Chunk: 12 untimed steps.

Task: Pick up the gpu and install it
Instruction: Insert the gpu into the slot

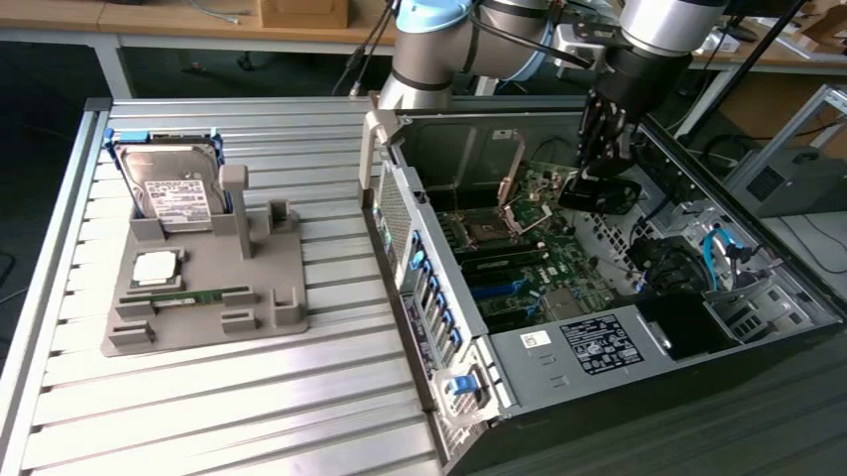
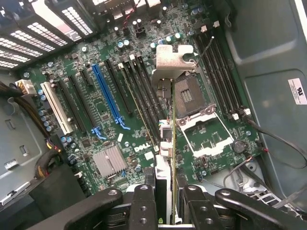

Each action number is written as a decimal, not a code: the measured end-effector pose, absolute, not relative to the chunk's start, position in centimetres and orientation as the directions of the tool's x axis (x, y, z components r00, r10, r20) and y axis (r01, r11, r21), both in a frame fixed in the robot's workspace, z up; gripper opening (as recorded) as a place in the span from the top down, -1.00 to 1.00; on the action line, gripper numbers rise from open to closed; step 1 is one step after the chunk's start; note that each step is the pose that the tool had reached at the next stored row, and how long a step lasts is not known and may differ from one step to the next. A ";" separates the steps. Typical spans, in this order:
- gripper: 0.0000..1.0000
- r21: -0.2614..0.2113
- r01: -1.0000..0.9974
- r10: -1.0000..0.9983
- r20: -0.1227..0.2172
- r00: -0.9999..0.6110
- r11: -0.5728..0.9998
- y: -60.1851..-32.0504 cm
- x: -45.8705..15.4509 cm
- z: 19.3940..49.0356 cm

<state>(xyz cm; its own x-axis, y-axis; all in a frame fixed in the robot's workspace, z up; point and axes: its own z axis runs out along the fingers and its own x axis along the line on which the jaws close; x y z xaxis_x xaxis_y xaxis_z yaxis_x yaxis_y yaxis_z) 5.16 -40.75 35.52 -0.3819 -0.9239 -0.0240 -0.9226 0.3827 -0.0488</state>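
From the outside camera, the pincer [image 1: 600, 159] hangs down inside the open computer box [image 1: 426, 228], above the green board [image 1: 537, 260]. From the wrist camera, the pincer [image 2: 167, 201] is pinching the thin gpu card [image 2: 164, 178]. The card stands on its edge over the board, between the long slots [image 2: 136, 81] and the square socket [image 2: 189, 93].

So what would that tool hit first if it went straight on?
Probably the motherboard, beside the open processor socket, and the gpu it grips would touch before the tool itself.
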 end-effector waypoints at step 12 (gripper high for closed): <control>0.47 -0.049 -0.937 -0.939 -0.024 -0.344 0.345 -40.7 5.2 35.5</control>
<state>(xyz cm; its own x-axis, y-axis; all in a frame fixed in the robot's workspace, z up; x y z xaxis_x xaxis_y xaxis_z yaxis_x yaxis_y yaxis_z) 5.16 -40.75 35.45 -0.3439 -0.9387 -0.0241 -0.9375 0.3447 -0.0487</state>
